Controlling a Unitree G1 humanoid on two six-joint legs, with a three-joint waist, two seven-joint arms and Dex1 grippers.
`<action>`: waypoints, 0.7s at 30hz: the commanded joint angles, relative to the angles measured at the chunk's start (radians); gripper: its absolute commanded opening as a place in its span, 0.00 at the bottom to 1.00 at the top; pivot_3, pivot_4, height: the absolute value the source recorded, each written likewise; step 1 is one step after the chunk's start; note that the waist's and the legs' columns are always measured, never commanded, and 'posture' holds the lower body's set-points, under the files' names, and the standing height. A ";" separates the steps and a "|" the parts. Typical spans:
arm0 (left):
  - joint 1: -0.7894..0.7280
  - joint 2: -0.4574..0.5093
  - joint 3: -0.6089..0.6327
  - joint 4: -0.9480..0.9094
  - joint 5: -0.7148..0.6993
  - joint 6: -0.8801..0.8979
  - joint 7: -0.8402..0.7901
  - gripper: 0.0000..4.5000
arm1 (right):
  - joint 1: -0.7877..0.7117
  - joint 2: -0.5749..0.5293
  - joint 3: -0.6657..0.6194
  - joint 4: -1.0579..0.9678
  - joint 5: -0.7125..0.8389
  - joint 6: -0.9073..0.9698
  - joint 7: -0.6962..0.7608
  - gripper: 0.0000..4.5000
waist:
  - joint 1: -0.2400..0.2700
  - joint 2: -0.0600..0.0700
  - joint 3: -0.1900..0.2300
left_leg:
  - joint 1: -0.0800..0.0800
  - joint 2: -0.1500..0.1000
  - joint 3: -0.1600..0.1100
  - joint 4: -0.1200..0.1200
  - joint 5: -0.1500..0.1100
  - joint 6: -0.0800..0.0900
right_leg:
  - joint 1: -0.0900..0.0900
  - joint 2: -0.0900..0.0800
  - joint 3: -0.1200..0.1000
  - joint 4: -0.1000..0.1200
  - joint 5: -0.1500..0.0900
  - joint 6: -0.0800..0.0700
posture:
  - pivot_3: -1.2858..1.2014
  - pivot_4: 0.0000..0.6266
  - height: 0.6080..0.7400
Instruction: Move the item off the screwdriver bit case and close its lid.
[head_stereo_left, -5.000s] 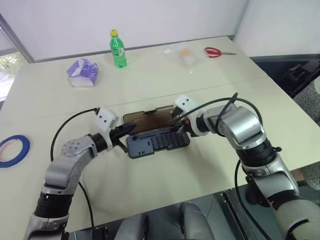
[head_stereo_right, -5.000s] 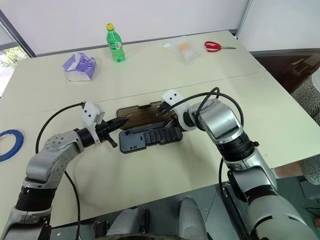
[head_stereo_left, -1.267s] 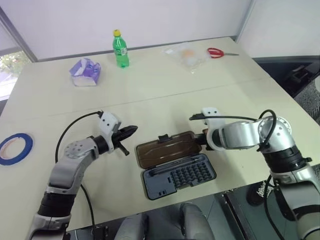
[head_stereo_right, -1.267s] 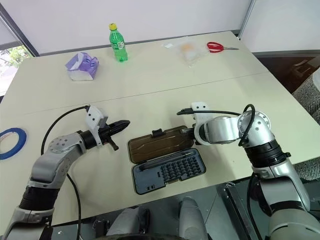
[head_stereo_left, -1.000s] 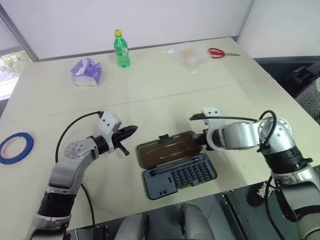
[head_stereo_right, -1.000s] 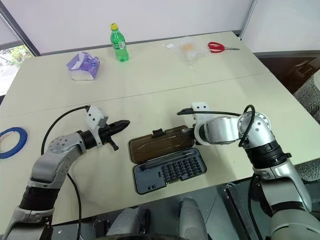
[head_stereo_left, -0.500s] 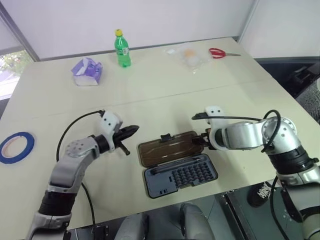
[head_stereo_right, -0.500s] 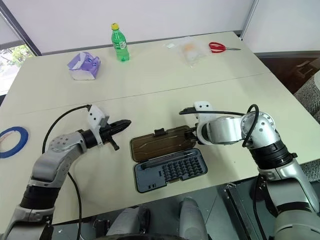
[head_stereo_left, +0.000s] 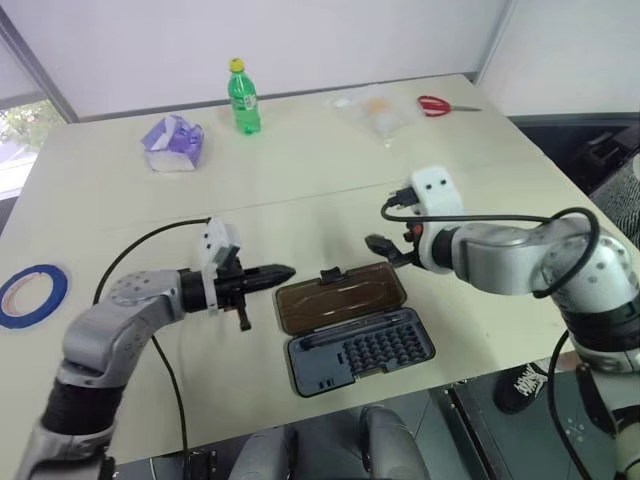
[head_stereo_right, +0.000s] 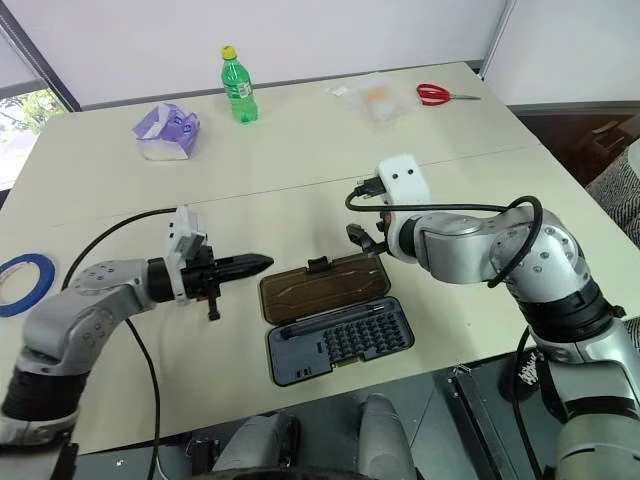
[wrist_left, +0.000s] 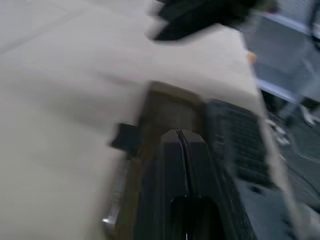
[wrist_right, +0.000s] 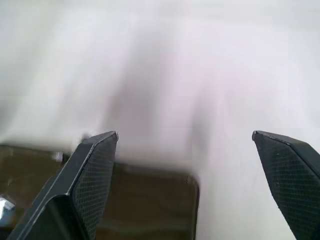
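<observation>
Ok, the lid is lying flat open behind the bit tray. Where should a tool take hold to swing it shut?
Grip the lid at its far long edge, by the small black latch, coming from the far side. The hinge runs along the tray side, so the latch edge is the free one. The open right tool hovers nearest.

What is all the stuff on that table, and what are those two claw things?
table: one, cream, under everything.
screwdriver bit case: one, dark grey, near edge, open.
lid: one, brown, lying flat behind the tray.
bottle: one, green, far side.
tissue pack: one, purple, left of the bottle.
plastic bag: one, clear, far right.
scissors: one, red-handled, beside the bag.
tape roll: one, blue, left edge.
left gripper: black, shut, pointing at the lid.
right gripper: black, open, above the lid's right end.
</observation>
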 joint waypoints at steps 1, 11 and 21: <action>0.025 0.074 -0.040 -0.042 -0.014 -0.013 -0.126 0.00 | -0.008 -0.017 0.029 -0.034 -0.231 -0.035 0.196 0.99 | -0.001 0.000 0.000 | 0.000 0.000 0.001 0.000 0.000 0.000 | 0.000 0.000 0.000 0.000 0.000 0.000 | 0.52 0.24 1.00; 0.131 0.124 -0.184 -0.097 0.060 -0.097 -0.245 0.00 | 0.064 0.050 0.140 -0.013 -0.654 -0.159 0.619 0.99 | -0.002 0.000 0.000 | 0.000 0.001 0.001 -0.001 0.000 0.000 | 0.000 0.001 0.001 -0.002 0.000 0.000 | 0.52 0.24 1.00; 0.179 0.073 -0.252 0.048 0.218 -0.261 -0.221 0.00 | 0.016 0.051 0.155 -0.047 -0.884 -0.233 0.912 0.99 | 0.021 0.000 0.001 | 0.000 0.001 0.001 0.000 0.000 0.000 | 0.001 0.001 0.001 -0.004 0.000 0.000 | 0.52 0.24 1.00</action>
